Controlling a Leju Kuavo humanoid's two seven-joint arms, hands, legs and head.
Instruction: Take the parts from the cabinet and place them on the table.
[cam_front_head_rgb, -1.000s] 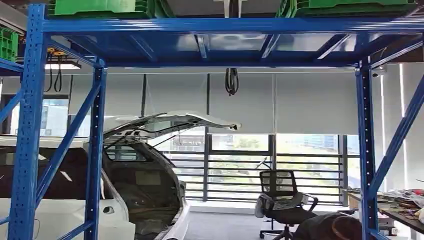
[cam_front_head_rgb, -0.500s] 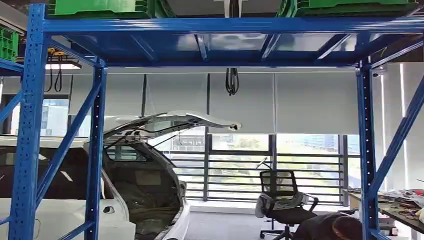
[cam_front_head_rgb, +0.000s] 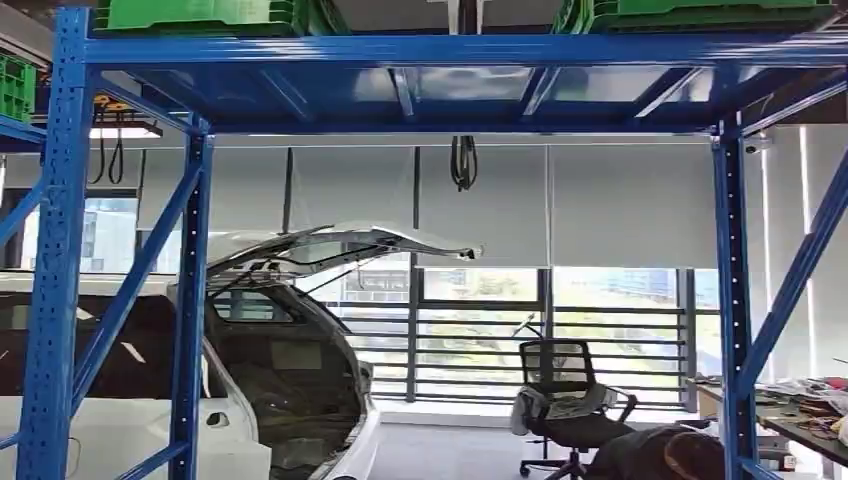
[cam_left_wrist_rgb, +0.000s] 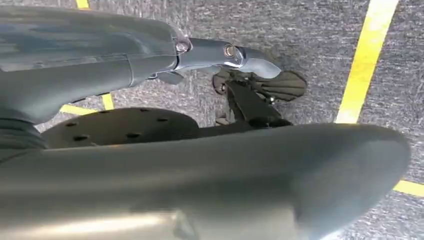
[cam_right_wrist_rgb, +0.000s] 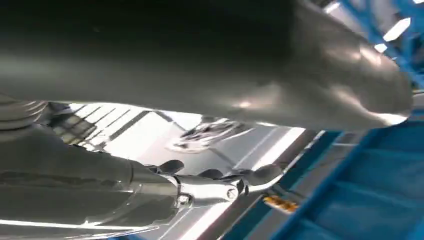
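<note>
Parts were nowhere visible — the blue rack (cam_front_head_rgb: 400, 90) stood ahead, green bins (cam_front_head_rgb: 200, 14) on top. Each robot hand was open and empty; the approach step seemingly remained — locating parts next.

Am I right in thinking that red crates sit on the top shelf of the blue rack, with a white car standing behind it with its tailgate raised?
Not quite: the crates on the top shelf of the blue rack are green, not red, as the head view shows. The rest holds: a white car stands behind the rack with its tailgate raised.
</note>
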